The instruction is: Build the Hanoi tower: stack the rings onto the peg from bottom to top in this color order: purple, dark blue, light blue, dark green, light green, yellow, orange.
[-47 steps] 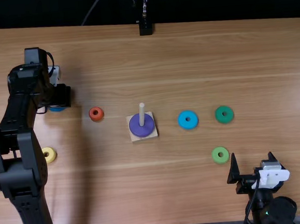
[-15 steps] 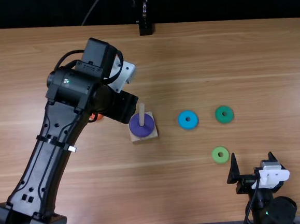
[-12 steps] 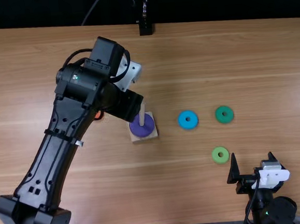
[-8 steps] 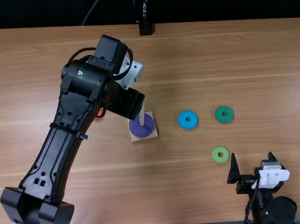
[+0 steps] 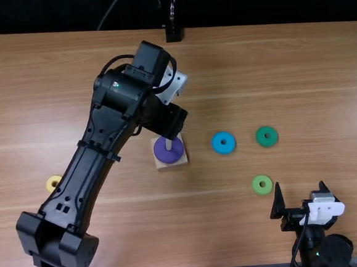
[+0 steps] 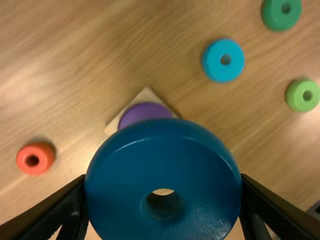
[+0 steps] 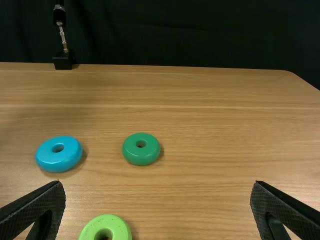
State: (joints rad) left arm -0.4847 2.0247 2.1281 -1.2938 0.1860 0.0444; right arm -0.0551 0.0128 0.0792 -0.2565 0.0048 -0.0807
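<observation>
In the top view my left gripper [image 5: 165, 117] hangs above the wooden base [image 5: 170, 165] and covers the peg's upper end. The purple ring [image 5: 162, 152] lies on the base around the peg [image 5: 169, 145]. The left wrist view has my left gripper [image 6: 163, 192] shut on the dark blue ring [image 6: 162, 145], which overlaps the purple ring [image 6: 142, 112]. My right gripper [image 5: 300, 184] stands open at the lower right; its fingers are wide apart in the right wrist view, the gripper [image 7: 159, 185] holding nothing. Light blue [image 5: 217, 144], dark green [image 5: 261, 135] and light green [image 5: 256, 185] rings lie right of the base.
The yellow ring [image 5: 50, 181] lies on the table at left, beside my left arm. In the left wrist view the orange ring [image 6: 44, 153] rests on the table apart from the base. A black stand [image 5: 173, 34] stands at the table's far edge.
From the far left, my left arm has swung right to the peg, shifting slightly farther right in the last half second. The right arm and the table rings have stayed put.
</observation>
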